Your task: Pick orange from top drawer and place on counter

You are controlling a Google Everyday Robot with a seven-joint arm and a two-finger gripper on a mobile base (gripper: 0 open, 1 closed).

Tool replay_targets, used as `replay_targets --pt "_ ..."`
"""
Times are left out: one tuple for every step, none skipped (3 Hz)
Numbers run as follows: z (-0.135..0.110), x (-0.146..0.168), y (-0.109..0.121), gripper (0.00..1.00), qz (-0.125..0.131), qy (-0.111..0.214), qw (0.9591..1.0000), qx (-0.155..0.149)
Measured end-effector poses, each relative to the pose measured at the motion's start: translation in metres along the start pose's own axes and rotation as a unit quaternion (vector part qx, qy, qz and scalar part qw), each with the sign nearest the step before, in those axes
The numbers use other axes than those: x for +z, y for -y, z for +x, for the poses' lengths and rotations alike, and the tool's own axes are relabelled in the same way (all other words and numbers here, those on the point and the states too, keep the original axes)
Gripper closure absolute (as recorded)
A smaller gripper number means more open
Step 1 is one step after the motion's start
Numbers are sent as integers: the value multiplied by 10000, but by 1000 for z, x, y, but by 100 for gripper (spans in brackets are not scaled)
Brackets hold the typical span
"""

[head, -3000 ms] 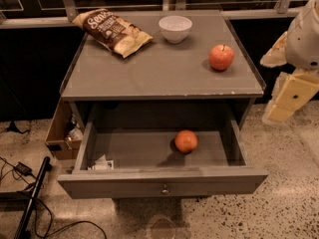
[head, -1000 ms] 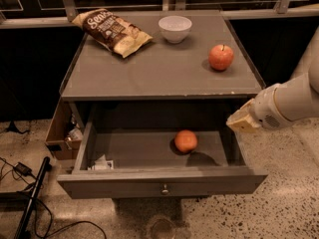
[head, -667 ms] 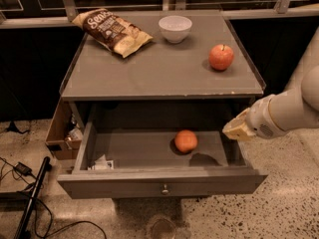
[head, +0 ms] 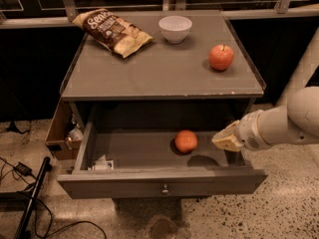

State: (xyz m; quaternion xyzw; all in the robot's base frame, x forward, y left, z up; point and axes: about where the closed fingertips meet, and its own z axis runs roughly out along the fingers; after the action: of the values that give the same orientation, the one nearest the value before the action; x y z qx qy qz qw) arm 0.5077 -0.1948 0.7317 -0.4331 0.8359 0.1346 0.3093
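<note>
How far the jaws stand open cannot be told from this angle, but they hold nothing, since the orange lies apart from them. The gripper now sits low and just right of the orange, its tip pointing at the fruit with a small gap between them. That is the change: three seconds ago it hangs well to the right of the orange and higher, outside the cabinet, and over the last second it slides in leftward and downward, each step nearer the orange. The arm trails from it to the right of the orange and out of view. The orange itself does not shift in that time; it rests on the floor of the open drawer, right of middle, with bare floor all round it. Above and behind the orange lies the surface, carrying an apple up and to the right of the orange, a bowl farther back, almost straight behind it, and a chip bag back and to the left. For the task this reads as the reach nearly done and the grasp not yet made: the gripper needs to close the last gap and bracket the orange before any lift. A round fruit on a smooth floor may roll leftward if nudged from the side. The bare stretch of surface directly behind the orange looks a ready place to set it.
</note>
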Motion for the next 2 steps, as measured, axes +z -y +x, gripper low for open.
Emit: replay_targets --pt "-2 22 -3 21 -54 295 9995 68" --pt "-5 36 -3 21 -90 456 9989 67"
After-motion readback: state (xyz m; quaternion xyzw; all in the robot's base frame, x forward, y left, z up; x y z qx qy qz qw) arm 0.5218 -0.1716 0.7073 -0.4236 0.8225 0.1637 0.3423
